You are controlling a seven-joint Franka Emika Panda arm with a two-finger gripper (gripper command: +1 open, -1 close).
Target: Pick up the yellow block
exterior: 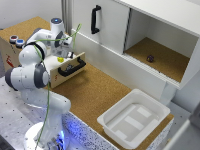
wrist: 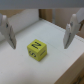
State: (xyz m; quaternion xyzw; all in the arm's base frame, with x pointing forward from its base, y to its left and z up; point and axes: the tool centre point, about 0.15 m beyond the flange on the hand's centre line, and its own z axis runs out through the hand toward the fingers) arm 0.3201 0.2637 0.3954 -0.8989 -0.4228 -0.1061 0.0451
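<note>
Wrist view showed the gripper (wrist: pixel 38 34) spread wide, its two pale fingers (wrist: pixel 7 31) standing apart on either side of the yellow block (wrist: pixel 36 50) and touching nothing. The block (a small bright cube with a dark mark on its upper face) sat on a pale, light-coloured floor, roughly between the two fingers and a little forward of them, clear of both. A white wall edge ran behind it.

From the exterior view, the gripper (exterior: pixel 63 51) hung over an open drawer (exterior: pixel 67 66) of light wood, which was pulled out from a wooden box and carried a black handle (exterior: pixel 71 68) on its front. A small spot of yellow (exterior: pixel 60 59) showed inside the drawer just under the gripper; it was too small there to make out any detail. The white arm (exterior: pixel 31 72) rose from its base at the exterior view's lower left and bent over the drawer, with a thin yellow-green cable (exterior: pixel 48 95) running along it.

Farther out, a white cabinet had a black handle (exterior: pixel 95 19) on its closed door and an open compartment (exterior: pixel 160 52) to the exterior view's right, where a small dark object (exterior: pixel 150 58) lay on the cork floor. A cork-covered surface (exterior: pixel 92 92) spread in front of the cabinet, and a white plastic bin (exterior: pixel 134 118) sat on it toward the exterior view's lower right. The wooden box (exterior: pixel 10 50) with round buttons (exterior: pixel 16 40) on top stood at the exterior view's left.
</note>
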